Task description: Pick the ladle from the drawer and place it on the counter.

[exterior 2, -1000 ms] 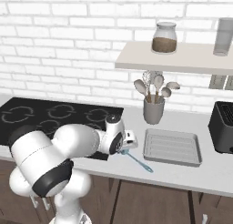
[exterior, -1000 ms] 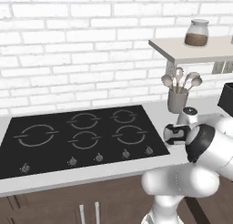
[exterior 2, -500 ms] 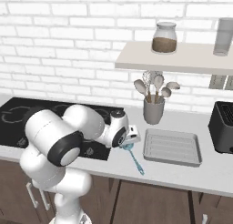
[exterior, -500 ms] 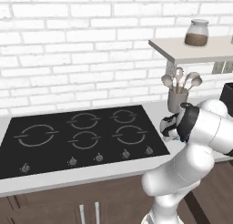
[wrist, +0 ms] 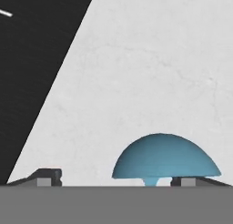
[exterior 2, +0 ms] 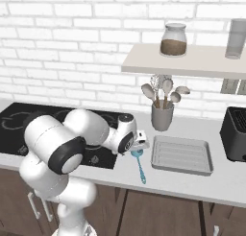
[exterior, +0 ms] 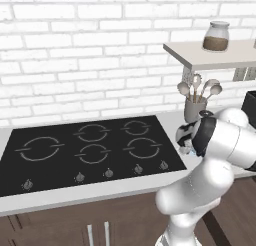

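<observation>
Ladle (exterior 2: 139, 162) lay flat on the counter (exterior 2: 226, 182) — between cooktop (exterior: 90, 150) and baking tray (exterior 2: 181, 155). Gripper (wrist: 117, 178) sat low over the blue bowl, fingers spread apart, gripping nothing.

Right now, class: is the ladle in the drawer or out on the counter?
Out: the ladle lies flat on the counter, between cooktop and tray.

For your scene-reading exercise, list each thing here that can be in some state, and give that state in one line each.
Claw: open, fingertips spread to either side of the ladle's neck.
Ladle: lying flat on the counter, released, between cooktop and tray.
Tray: sitting flat, nothing in it.
Cooktop: no pans on it.
Utensil holder: upright, holding spoons.
Jar: upright on the shelf, lidded.
</observation>
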